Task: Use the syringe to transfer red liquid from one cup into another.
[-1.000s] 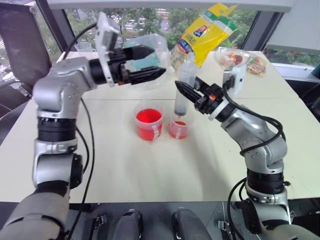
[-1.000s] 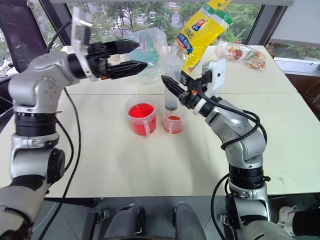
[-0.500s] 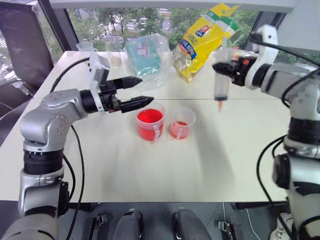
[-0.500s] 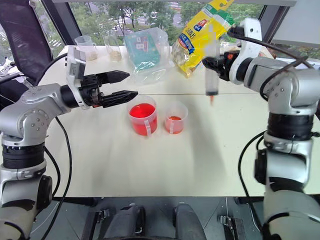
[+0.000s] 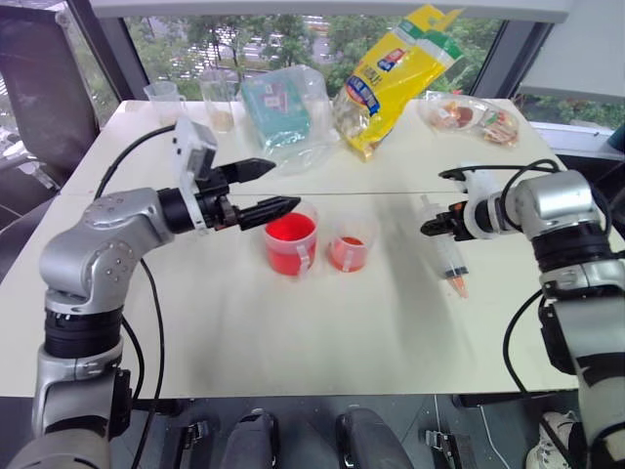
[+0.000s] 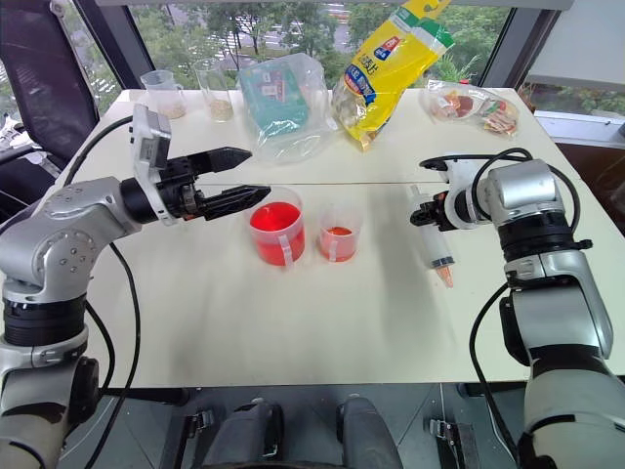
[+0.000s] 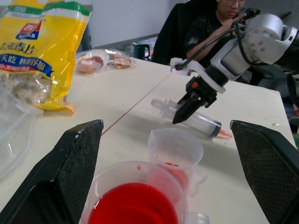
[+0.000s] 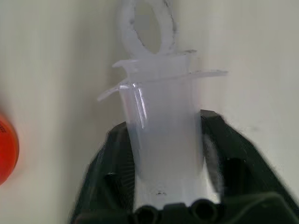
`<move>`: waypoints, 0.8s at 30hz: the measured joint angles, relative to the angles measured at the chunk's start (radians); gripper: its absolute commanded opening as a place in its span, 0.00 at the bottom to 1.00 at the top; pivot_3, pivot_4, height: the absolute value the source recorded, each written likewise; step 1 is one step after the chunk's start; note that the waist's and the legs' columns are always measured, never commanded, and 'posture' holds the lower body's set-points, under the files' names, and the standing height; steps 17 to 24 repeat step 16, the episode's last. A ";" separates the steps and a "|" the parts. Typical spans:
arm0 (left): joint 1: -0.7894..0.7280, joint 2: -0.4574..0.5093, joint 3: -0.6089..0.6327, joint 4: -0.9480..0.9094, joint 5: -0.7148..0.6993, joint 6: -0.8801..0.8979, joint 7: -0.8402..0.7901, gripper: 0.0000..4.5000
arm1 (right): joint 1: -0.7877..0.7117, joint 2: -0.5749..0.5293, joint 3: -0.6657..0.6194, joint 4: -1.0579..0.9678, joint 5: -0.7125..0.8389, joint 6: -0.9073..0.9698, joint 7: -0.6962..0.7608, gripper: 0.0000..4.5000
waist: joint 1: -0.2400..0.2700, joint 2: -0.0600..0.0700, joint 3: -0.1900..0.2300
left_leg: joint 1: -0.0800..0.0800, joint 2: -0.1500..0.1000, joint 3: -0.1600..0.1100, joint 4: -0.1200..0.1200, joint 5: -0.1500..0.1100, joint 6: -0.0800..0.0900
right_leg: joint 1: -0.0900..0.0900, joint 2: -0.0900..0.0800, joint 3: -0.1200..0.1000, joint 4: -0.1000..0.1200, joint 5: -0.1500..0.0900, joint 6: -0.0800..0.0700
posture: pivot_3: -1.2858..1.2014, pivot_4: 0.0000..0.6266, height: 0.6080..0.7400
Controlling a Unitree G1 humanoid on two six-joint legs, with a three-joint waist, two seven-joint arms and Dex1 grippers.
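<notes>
White table [image 5: 244,322] by windows; left jaws gape wide, right jaws straddle the syringe [image 5: 447,252].

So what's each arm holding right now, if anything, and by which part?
The left gripper holds nothing. The syringe lies on the table, its barrel near the plunger end between the right gripper jaws; whether they grip it cannot be told.

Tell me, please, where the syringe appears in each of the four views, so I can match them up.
Left eye view: syringe lies on the table, right of the small cup, at the right gripper.
Right eye view: right of centre, same spot.
Left wrist view: past the small cup, centre right.
Right wrist view: between the fingers, centre.
Shared landmark: the small cup.
</notes>
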 measured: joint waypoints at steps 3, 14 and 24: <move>0.022 0.015 0.000 -0.013 -0.009 0.012 0.015 1.00 | 0.000 0.008 0.000 0.008 -0.019 -0.008 0.023 0.99 | 0.001 0.000 0.000 | 0.000 0.000 0.000 0.000 0.000 0.000 | 0.000 0.000 0.000 0.000 0.000 0.000 | 0.52 0.24 1.00; 0.082 0.119 0.050 -0.078 -0.085 0.073 0.027 1.00 | 0.095 -0.208 -0.048 -0.470 0.030 -0.100 0.267 0.99 | 0.004 0.001 0.001 | -0.002 0.000 -0.002 0.000 0.000 0.000 | -0.001 0.000 -0.001 -0.001 0.000 0.000 | 0.52 0.24 1.00; 0.100 0.141 0.061 -0.094 -0.098 0.082 0.027 1.00 | 0.158 -0.246 -0.107 -0.609 0.098 -0.112 0.339 0.99 | 0.003 0.001 0.001 | -0.002 0.000 -0.002 0.000 0.000 0.000 | 0.000 0.000 -0.001 -0.001 0.000 0.000 | 0.52 0.24 1.00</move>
